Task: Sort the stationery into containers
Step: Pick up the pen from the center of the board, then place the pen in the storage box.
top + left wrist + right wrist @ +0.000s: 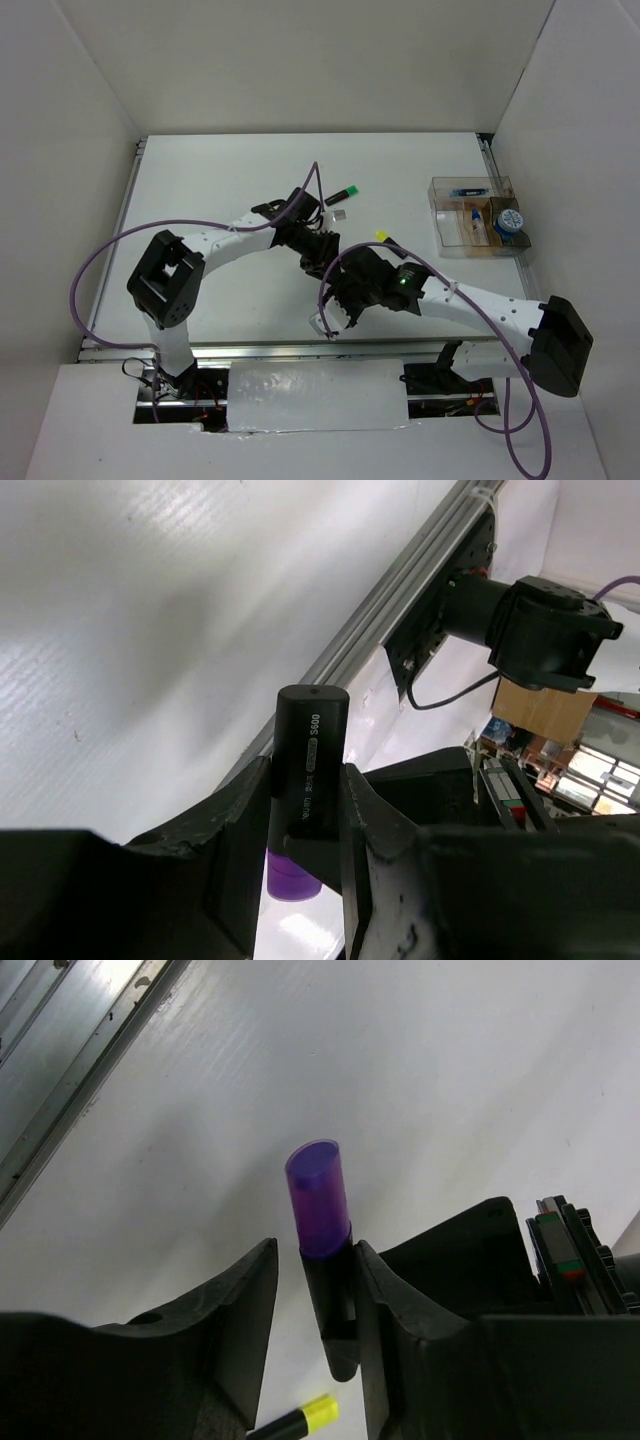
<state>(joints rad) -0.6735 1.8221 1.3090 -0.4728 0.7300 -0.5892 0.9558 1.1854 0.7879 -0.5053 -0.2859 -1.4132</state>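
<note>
A black highlighter with a purple end (312, 730) is held off the table, and my left gripper (307, 772) is shut on its black barrel. My right gripper (315, 1250) stands open around the same highlighter's purple end (320, 1195). Its right finger touches the barrel, while a gap remains at the left finger. In the top view both grippers meet near the table's middle, the left gripper (318, 255) just above the right gripper (345, 288). The clear container (446, 232) sits at the right and holds a tape roll (511, 222), a blue pen (468, 191) and a white-blue tube (478, 222).
A green-ended highlighter (342, 194) and a small grey item (338, 213) lie behind the grippers. A yellow-ended highlighter (381, 237) lies on the table just beyond the right gripper, its yellow-ended highlighter tip (305, 1417) showing below the jaws. A metal rail (60, 1070) runs along the table edge.
</note>
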